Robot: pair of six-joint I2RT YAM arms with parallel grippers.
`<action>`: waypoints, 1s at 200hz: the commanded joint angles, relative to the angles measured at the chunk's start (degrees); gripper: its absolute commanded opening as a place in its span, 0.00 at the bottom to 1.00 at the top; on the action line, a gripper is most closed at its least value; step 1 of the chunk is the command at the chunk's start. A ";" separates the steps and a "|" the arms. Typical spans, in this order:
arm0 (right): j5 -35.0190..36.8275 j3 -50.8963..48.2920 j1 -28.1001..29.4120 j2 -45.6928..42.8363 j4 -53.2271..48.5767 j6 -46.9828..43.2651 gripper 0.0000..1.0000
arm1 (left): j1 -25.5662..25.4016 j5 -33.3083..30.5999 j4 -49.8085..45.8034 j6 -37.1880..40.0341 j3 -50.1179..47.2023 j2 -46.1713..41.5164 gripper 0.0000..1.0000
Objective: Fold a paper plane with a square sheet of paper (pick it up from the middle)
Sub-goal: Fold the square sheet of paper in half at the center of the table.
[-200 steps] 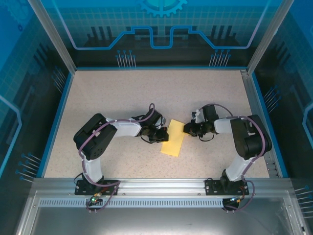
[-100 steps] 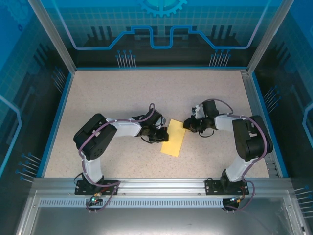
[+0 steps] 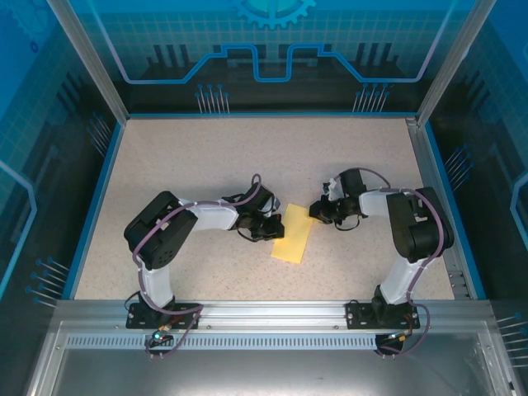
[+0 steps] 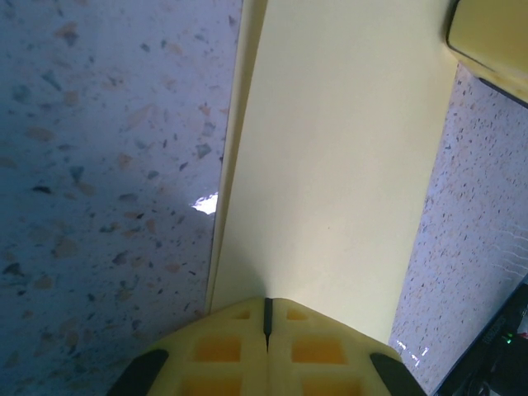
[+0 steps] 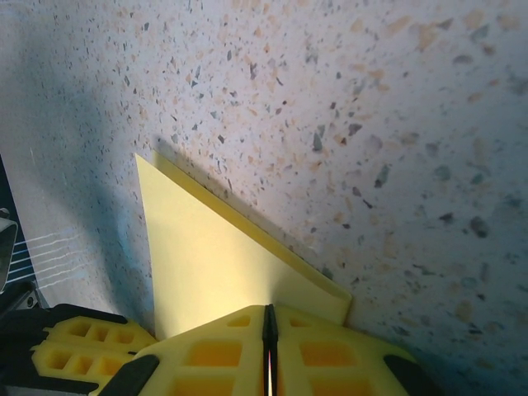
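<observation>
Pale-yellow sheet of paper (image 3: 292, 233), already doubled into a rectangle, lies near the middle of the worktop (image 3: 206, 157), slightly toward its near edge. Its long axis runs from far right to near left.

My left gripper (image 3: 272, 228) is closed, tips at the left long edge. I cannot tell whether it is pinching or only pressing.

My right gripper (image 3: 316, 214) is barely open at the far right corner, which stands slightly off the surface.

Judgement: the next fold turns on that corner. It sits at my right fingertips, with the rectangle running away toward the near left, so the right arm is nearer.
</observation>
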 commanded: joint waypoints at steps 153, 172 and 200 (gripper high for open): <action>2.98 5.13 -2.96 0.52 -7.63 -2.56 0.10 | -0.61 -3.34 -7.42 0.96 -0.79 1.01 0.00; 0.63 6.14 -3.01 -1.27 -8.11 -2.52 0.10 | -0.61 -3.25 -7.41 0.99 -0.63 1.19 0.00; -1.46 5.73 -2.37 -3.94 -7.70 -1.97 0.10 | -0.55 -3.17 -7.35 0.99 -0.66 1.11 0.00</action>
